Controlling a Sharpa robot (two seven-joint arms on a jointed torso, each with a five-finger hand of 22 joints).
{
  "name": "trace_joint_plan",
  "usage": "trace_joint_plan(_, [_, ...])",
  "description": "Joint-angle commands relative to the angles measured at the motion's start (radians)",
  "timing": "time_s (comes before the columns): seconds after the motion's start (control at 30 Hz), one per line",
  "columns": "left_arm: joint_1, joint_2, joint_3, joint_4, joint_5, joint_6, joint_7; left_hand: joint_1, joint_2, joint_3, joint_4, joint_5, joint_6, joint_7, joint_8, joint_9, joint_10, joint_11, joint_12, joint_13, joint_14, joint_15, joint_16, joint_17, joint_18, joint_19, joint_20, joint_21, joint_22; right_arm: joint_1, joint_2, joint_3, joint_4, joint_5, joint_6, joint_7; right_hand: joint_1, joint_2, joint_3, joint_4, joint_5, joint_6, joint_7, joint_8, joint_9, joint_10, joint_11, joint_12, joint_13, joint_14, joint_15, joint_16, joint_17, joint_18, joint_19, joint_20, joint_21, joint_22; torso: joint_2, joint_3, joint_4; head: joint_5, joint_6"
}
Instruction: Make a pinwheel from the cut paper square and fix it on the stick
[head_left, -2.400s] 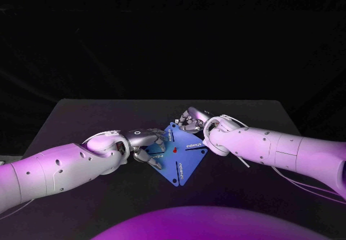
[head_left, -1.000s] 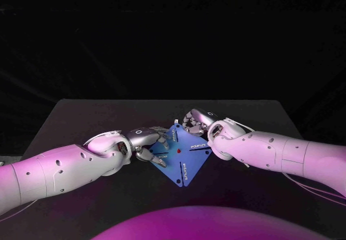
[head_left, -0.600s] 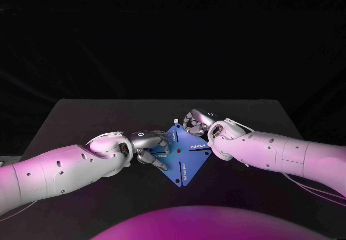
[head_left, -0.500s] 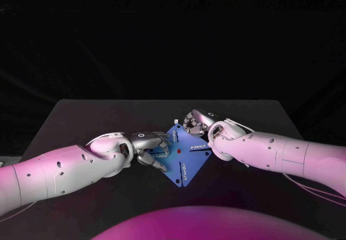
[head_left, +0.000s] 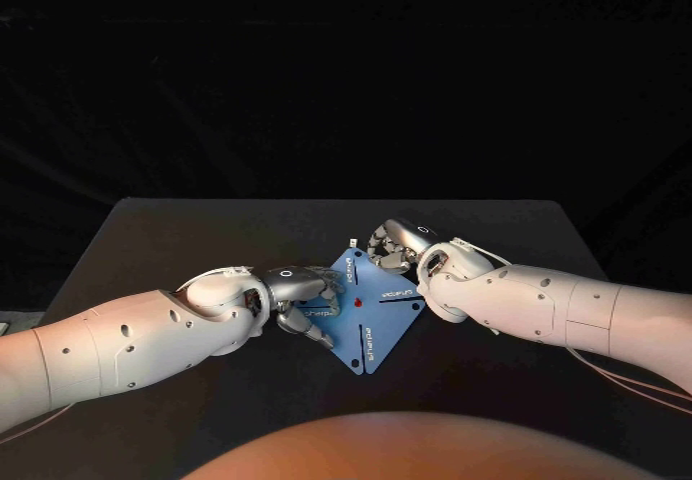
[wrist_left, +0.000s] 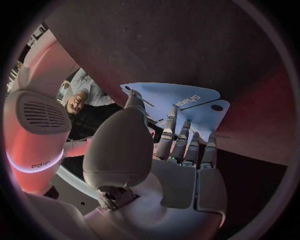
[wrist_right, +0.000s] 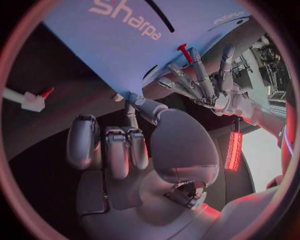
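The left hand (head_left: 296, 292) reaches in from the left edge of the desk (head_left: 173, 240) with its fingers (wrist_left: 172, 126) stretched out straight. Their tips rest on the blue paper square (head_left: 369, 326) and the thumb lies along the paper's edge. From where I stand I cannot tell whether it is pinching a flap or only touching it. The right hand (head_left: 397, 245) comes in from the right edge. Three of its fingers are curled into the palm, and its thumb (wrist_right: 145, 108) and forefinger are stretched out, the tips meeting the paper's edge. The paper square sits about the middle of the desk, turned like a diamond, with one corner towards the near edge and one towards the far edge. It has white lettering, dark cut lines running in from its corners, and a small hole near a flap tip. A red pin (head_left: 352, 299) stands at its centre, just beside the left hand's fingertips. A small white piece (wrist_right: 30, 101) with a red tip lies on the dark desk just beyond the paper's far corner, close to the right hand and apart from the paper.
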Motion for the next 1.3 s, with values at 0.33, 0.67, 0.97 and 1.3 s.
trace_joint_plan(0.33, [-0.003,0.001,-0.002,-0.008,-0.035,0.053,-0.038,-0.009,0.007,0.0,-0.001,-0.004,0.001,-0.008,-0.001,-0.001,-0.01,0.001,-0.005,0.0,-0.007,0.0,-0.003,-0.001,0.003,-0.01,-0.001,-0.004,-0.001,-0.001,-0.03,0.0,0.048,-0.051,0.007,0.042,-0.012,0.002,0.001,-0.005,0.005,0.005,-0.006,0.004,0.051,0.104,-0.009,0.003,0.263,0.104,-0.007,0.004,0.263,-0.008,0.007,0.001,0.006,0.002,0.0,0.0001,-0.0005,0.0,0.0])
trace_joint_plan(0.67, [-0.003,0.001,-0.003,-0.011,-0.036,0.066,-0.041,-0.008,0.011,0.003,-0.001,-0.004,0.001,-0.007,-0.001,-0.001,-0.008,0.001,-0.005,0.0,-0.004,0.0,-0.002,-0.001,0.004,-0.011,-0.001,-0.004,-0.001,-0.005,-0.054,0.0,0.092,-0.116,-0.004,0.052,-0.012,0.001,0.002,-0.007,0.005,0.005,-0.006,0.004,0.052,0.104,-0.009,0.003,0.263,0.104,-0.007,0.004,0.263,-0.008,0.008,0.001,0.007,0.004,-0.001,0.0003,0.0004,-0.001,0.0])
trace_joint_plan(0.97, [-0.003,0.0,-0.003,-0.013,-0.034,0.076,-0.041,-0.007,0.016,0.006,-0.001,-0.004,0.001,-0.006,-0.002,-0.001,-0.006,0.003,-0.004,0.001,0.0,0.002,-0.001,0.0,0.004,-0.01,-0.001,-0.003,-0.001,-0.012,-0.073,0.0,0.133,-0.169,-0.017,0.046,-0.013,0.001,0.003,-0.008,0.005,0.005,-0.006,0.004,0.052,0.104,-0.009,0.003,0.263,0.104,-0.006,0.004,0.263,-0.009,0.008,0.001,0.008,0.005,0.0,-0.0003,0.0004,0.0,0.0])
trace_joint_plan(1.3, [-0.003,-0.004,-0.003,-0.015,-0.03,0.087,-0.045,-0.006,0.017,0.007,-0.001,-0.004,0.0,-0.005,-0.002,-0.002,-0.008,0.005,-0.004,0.0,0.0,0.005,0.0,0.0,0.004,-0.009,0.0,-0.002,-0.001,-0.053,-0.1,0.0,0.194,-0.261,-0.084,0.016,-0.014,-0.001,0.004,-0.01,0.004,0.006,-0.006,0.005,0.054,0.104,-0.009,0.003,0.263,0.104,-0.006,0.004,0.263,-0.009,0.01,0.001,0.01,0.008,-0.001,0.0004,0.0003,0.002,0.0])
